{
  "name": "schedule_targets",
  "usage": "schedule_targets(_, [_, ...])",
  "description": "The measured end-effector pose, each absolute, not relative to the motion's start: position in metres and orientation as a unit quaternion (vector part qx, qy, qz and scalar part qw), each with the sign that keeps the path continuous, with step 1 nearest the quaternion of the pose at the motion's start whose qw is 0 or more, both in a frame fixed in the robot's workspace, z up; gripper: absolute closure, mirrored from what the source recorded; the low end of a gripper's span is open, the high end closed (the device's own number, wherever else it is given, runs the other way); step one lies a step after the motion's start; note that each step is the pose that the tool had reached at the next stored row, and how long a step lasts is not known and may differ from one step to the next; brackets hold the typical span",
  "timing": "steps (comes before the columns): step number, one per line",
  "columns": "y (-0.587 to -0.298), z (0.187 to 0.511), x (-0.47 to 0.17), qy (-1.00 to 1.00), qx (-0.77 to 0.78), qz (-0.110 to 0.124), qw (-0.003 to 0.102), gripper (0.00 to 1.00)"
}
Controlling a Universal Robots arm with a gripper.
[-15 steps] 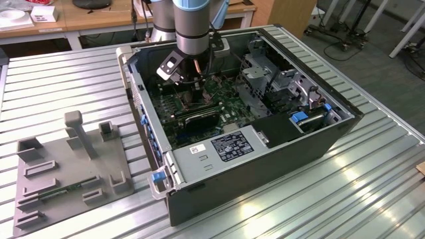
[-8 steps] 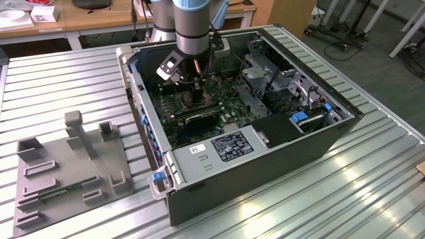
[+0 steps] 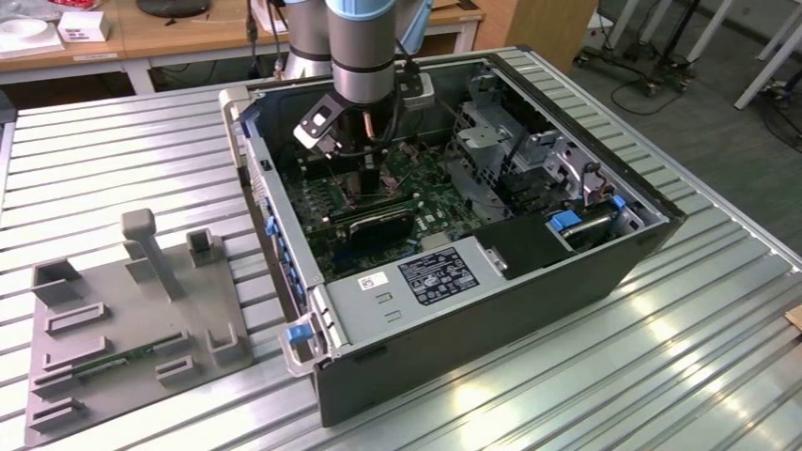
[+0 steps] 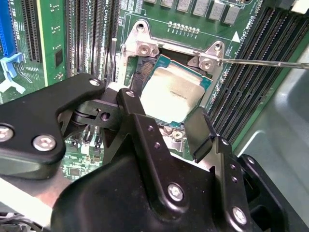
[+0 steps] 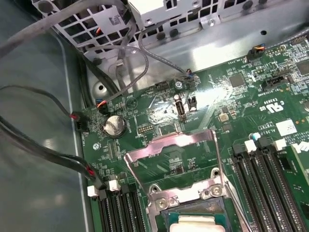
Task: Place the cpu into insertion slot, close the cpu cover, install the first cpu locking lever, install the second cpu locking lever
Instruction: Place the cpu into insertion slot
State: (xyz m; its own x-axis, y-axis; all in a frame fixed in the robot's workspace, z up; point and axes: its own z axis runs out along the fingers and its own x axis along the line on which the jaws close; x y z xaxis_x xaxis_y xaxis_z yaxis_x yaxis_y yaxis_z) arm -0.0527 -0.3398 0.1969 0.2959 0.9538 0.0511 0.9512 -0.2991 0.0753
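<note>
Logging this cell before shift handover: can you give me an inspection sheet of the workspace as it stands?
Surface: ribbed metal table carrying an open computer case.
Job's things: cpu is held just over the insertion slot; cpu cover stands raised; a thin locking lever juts out beside the slot.
Clutter: grey fixture tray on the table, at the exterior view's left of the case.
Gripper: gripper holding the cpu.
Cables: black cables run along the case wall to the board.
Surroundings: wooden desks behind the table.
</note>
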Motion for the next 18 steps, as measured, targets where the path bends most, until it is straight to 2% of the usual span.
schedule_targets(6, [-0.3397, 0.1970, -0.0525, 0.589, 0.808, 0.027, 0.009, 0.38])
schedule_targets(12, [-0.3383, 0.1970, -0.0516, 0.589, 0.808, 0.025, 0.007, 0.38])
schedule_targets(18, [-0.3375, 0.1970, -0.0501, 0.589, 0.808, 0.016, 0.001, 0.38])
